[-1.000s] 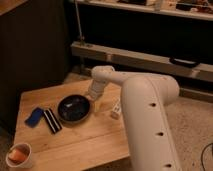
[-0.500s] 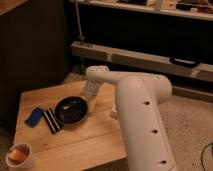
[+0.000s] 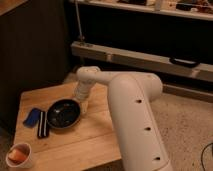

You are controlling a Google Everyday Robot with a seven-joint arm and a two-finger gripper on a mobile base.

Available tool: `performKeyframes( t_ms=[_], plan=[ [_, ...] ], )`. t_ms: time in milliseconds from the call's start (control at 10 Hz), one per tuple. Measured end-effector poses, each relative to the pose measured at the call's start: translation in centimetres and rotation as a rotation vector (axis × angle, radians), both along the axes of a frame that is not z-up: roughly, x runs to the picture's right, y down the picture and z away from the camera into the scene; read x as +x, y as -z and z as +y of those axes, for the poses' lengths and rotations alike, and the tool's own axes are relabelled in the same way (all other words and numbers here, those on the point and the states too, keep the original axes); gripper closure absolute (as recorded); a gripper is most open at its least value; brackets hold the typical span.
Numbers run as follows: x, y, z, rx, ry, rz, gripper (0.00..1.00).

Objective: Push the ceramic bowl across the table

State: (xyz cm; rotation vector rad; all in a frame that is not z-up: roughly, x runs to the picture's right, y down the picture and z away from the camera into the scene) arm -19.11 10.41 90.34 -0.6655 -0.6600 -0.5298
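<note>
The ceramic bowl [image 3: 64,113] is wide, shallow and glossy black, and sits left of centre on the light wooden table [image 3: 95,137]. My white arm reaches from the lower right over the table. My gripper [image 3: 81,101] is down at the bowl's right rim, touching or nearly touching it. The bowl's left edge is close to a black object.
A blue sponge-like block [image 3: 32,117] and a black striped object [image 3: 42,124] lie just left of the bowl. A small white cup with orange contents [image 3: 19,155] stands at the front left corner. A dark wall and metal shelf rail [image 3: 145,59] lie behind the table.
My gripper has moved left along the table, and the bowl has slid left with it, toward the blue block and black object.
</note>
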Motion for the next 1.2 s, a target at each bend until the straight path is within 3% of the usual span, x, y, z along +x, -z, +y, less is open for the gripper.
performKeyframes(
  t_ms=[600, 1200],
  plan=[
    [-3.1, 1.0, 1.1, 0.000, 0.063, -0.065, 0.20],
    [-8.4, 4.2, 4.3, 0.007, 0.159, -0.163, 0.20]
  ],
)
